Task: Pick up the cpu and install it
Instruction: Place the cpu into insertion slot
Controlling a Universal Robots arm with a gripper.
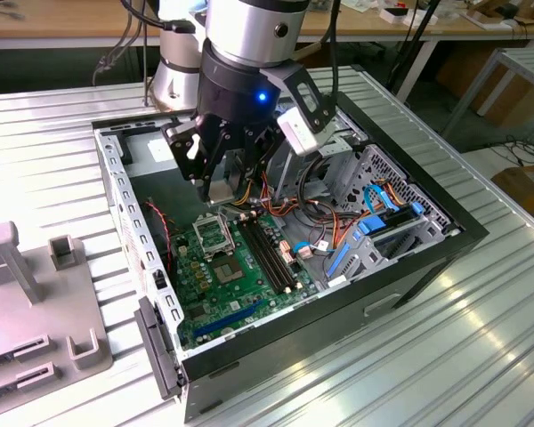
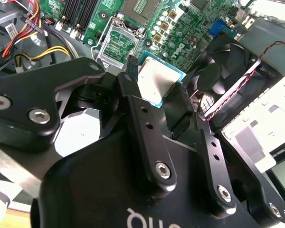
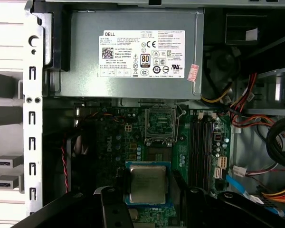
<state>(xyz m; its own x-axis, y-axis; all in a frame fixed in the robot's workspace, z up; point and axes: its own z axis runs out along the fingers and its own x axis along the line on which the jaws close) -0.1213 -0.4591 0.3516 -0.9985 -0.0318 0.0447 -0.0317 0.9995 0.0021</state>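
Above and just off the socket [image 3: 160, 122], the claw [image 1: 222, 191] is closed on the cpu [image 3: 147, 184] by two opposite edges; any offset or tilt on lowering could bend socket pins or dislodge the chip.

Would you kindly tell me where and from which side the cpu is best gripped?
Probably by two opposite thin edges, from above its metal top. The cpu is a flat, thin square, so only its edges offer purchase; the pincer is shut on them this way in both wrist views.
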